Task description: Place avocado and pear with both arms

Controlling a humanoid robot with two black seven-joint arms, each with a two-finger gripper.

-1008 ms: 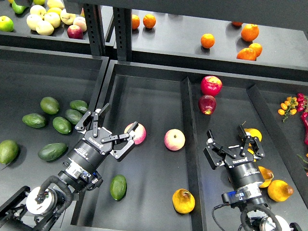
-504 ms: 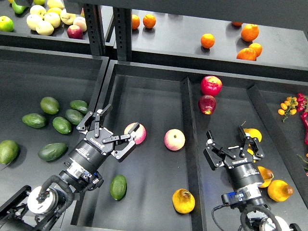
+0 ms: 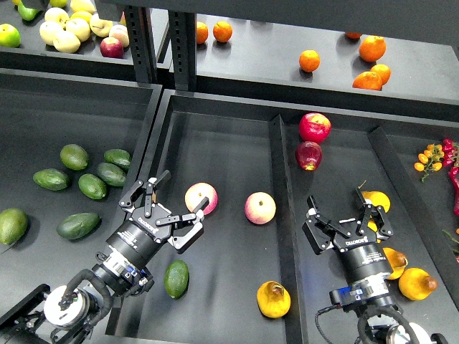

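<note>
Lying in the middle tray, the avocado (image 3: 176, 279) and the pear (image 3: 273, 299) sit well apart near its front edge. The left gripper (image 3: 173, 208) hovers near the avocado with jaws spread, holding nothing. The right gripper (image 3: 349, 221) seems likewise spread and empty in the neighbouring tray.

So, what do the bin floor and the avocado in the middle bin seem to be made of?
The bin floor looks like matte black metal or plastic: flat, dull, with folded walls; which one is unclear. The avocado has glossy green skin with a highlight; whether it is real or a plastic replica cannot be told.
</note>
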